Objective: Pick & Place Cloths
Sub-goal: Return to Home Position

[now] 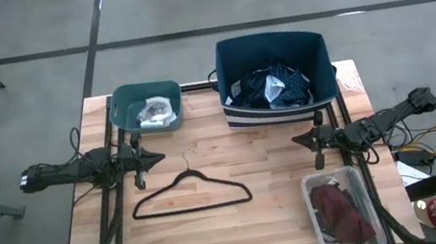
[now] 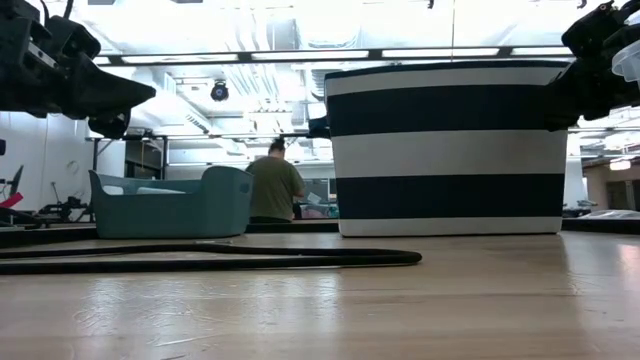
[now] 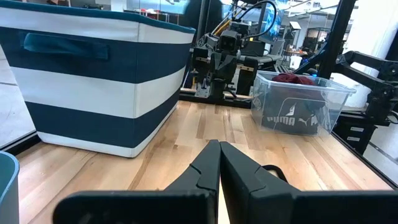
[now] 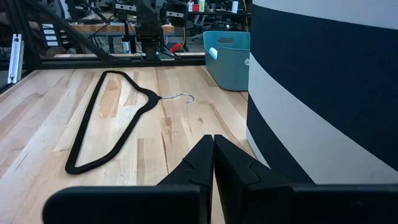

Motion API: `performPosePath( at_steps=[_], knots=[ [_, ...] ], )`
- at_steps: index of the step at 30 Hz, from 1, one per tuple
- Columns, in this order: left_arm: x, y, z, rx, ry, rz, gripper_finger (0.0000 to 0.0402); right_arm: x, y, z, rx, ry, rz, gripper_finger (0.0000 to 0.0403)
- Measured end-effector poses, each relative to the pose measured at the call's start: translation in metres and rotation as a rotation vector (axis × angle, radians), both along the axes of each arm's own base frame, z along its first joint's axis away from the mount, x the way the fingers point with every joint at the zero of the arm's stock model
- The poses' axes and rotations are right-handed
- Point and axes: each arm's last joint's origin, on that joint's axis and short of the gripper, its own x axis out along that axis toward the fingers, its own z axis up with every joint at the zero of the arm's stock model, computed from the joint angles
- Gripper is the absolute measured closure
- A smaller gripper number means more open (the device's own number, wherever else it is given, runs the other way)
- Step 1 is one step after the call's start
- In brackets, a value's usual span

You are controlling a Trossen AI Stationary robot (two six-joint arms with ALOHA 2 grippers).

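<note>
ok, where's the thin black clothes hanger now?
High view: the thin black clothes hanger lies flat at the centre of the wooden table, hook pointing toward the gap between the small teal plastic bin and the navy-striped fabric basket.

A pale wooden table (image 1: pixel 218 242) with a butcher-block top carries four things. A small teal bin (image 1: pixel 118 110) stands at the far left, seemingly right at the far edge, though the angle makes that hard to judge. A navy-and-white striped basket (image 1: pixel 277 114) stands at the far right. A clear plastic tub (image 1: pixel 312 211) sits at the near right corner. A thin black hanger (image 1: pixel 191 201) lies flat near the middle, apart from all three.
</note>
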Motion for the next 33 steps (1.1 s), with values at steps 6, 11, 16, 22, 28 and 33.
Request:
performPosePath(
  at_steps=[6,11,16,22,28,33],
  knots=[
    [0.0,0.0,0.0,0.0,0.0,0.0,0.039,0.0,0.0,0.0001,0.0,0.0,0.0,0.0394],
    [0.0,0.0,0.0,0.0,0.0,0.0,0.039,0.0,0.0,0.0001,0.0,0.0,0.0,0.0394],
    [0.0,0.0,0.0,0.0,0.0,0.0,0.039,0.0,0.0,0.0001,0.0,0.0,0.0,0.0394],
    [0.0,0.0,-0.0001,0.0,0.0,0.0,0.039,0.0,0.0,0.0001,0.0,0.0,0.0,0.0394],
    [0.0,0.0,-0.0001,0.0,0.0,0.0,0.039,-0.0002,-0.0008,0.0005,0.064,-0.021,-0.036,0.0394],
    [0.0,0.0,-0.0001,0.0,0.0,0.0,0.039,-0.0002,-0.0009,0.0005,0.119,-0.034,-0.047,0.0394]
  ],
)
